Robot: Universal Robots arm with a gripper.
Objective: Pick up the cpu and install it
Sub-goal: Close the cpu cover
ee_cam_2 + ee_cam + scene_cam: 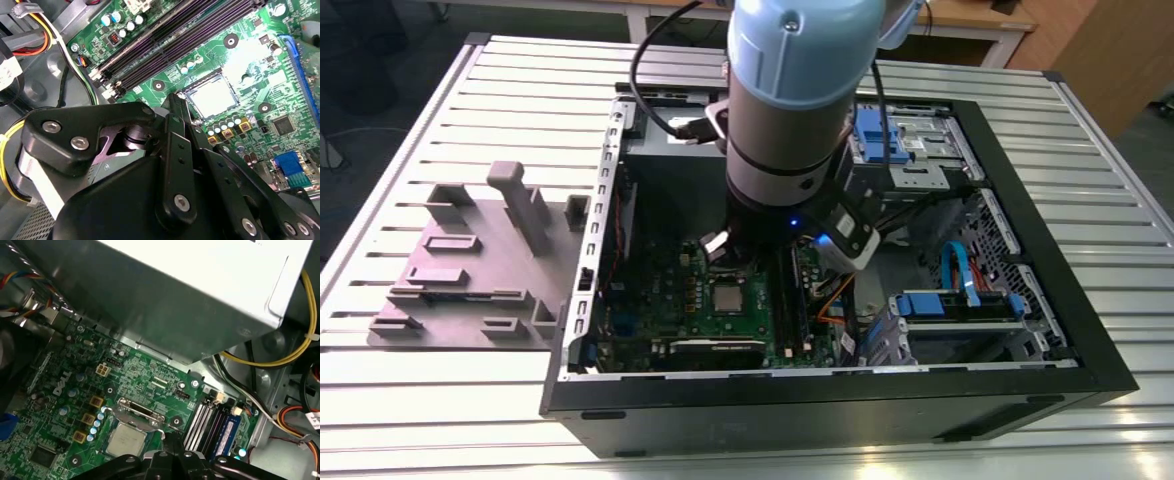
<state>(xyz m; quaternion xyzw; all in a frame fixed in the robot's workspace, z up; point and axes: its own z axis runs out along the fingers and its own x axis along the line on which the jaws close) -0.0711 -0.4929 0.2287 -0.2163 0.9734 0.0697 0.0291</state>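
As the cpu (pixel 727 296) already lies flat in its socket (pixel 137 416) on the green motherboard (pixel 670 300), the placing step looks done. The gripper (pixel 177 107) hovers just above it, inside the open computer case (pixel 1067 330); it is shut and holds nothing. The next move calls for closing the socket's open metal cover over the cpu.

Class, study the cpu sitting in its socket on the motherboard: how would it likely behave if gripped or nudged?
The cpu is a thin flat square, so probably stiff and light. Its smooth metal top may be slippery. Lying flat within the socket frame, it seems unlikely to tip or roll, and hard to push sideways.
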